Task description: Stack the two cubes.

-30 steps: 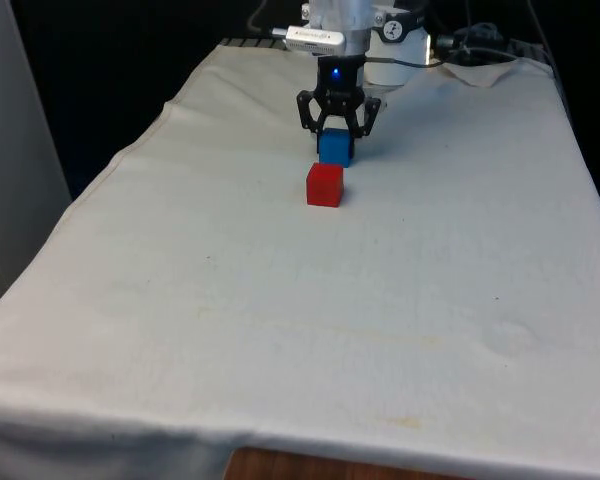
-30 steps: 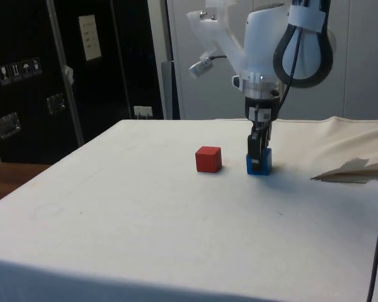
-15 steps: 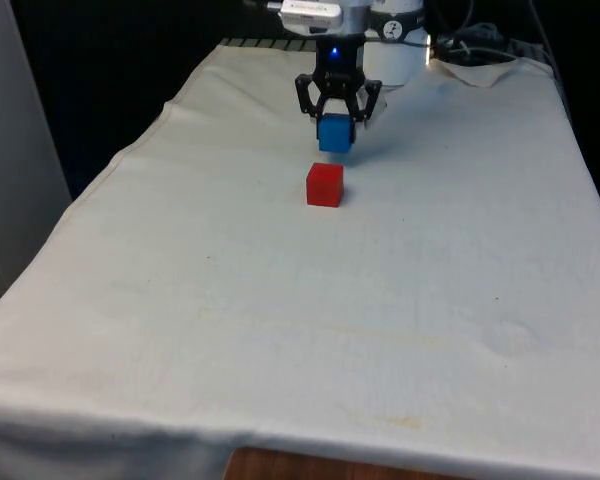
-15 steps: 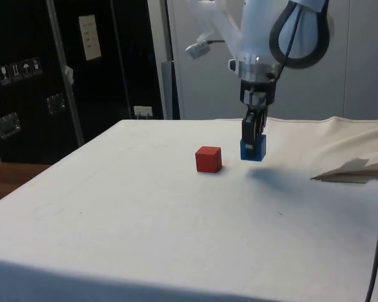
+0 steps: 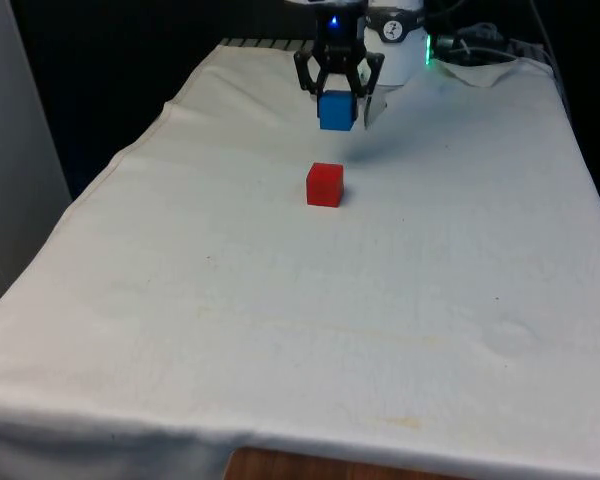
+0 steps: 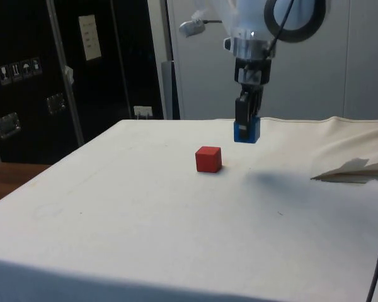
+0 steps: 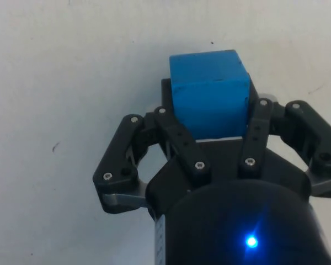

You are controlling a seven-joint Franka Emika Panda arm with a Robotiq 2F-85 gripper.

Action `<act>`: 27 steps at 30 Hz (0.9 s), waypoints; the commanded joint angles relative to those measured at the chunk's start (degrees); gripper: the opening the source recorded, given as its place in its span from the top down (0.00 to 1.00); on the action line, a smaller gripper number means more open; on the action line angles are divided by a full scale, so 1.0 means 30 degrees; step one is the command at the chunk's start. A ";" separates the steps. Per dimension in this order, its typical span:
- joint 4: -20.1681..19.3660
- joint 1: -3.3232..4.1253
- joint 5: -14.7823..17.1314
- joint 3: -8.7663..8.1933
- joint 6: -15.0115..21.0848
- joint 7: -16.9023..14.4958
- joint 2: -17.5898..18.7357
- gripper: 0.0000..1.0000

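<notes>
Jaws closed on the blue cube [image 5: 336, 110] — I see the two black fingers [image 7: 179, 141] pressed against opposite faces of it, no gap on either side. In the wrist view the gripper [image 7: 209, 118] has nearly the cube's full height between the fingers, and only a little sticks out past the fingertips.

Blue cube is off the cloth. In the side view I read it hanging at upper centre of the frame, level, with bare white cloth [image 6: 176, 220] under it and a faint shadow on the cloth to the lower right of it. Gripper [image 6: 246, 123] points straight down there, the white arm [image 6: 252, 25] rising out of the top edge.

Red cube [image 5: 325, 184] sits flat on the cloth, untouched — in the front view it lies just below the held cube and a touch to the front view's left, clearly apart from it. In the side view the red cube [image 6: 208, 159] is at centre frame, lower and to the left of the blue one [image 6: 246, 131].

Front view: gripper [image 5: 337, 100] at top centre of the frame, near the far end of the table. Some rumpled cloth [image 5: 480, 70] lies at upper right.
</notes>
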 commanded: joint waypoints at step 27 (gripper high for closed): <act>0.3018 0.0153 -0.0038 0.0458 -0.5959 0.0267 -0.2368 0.98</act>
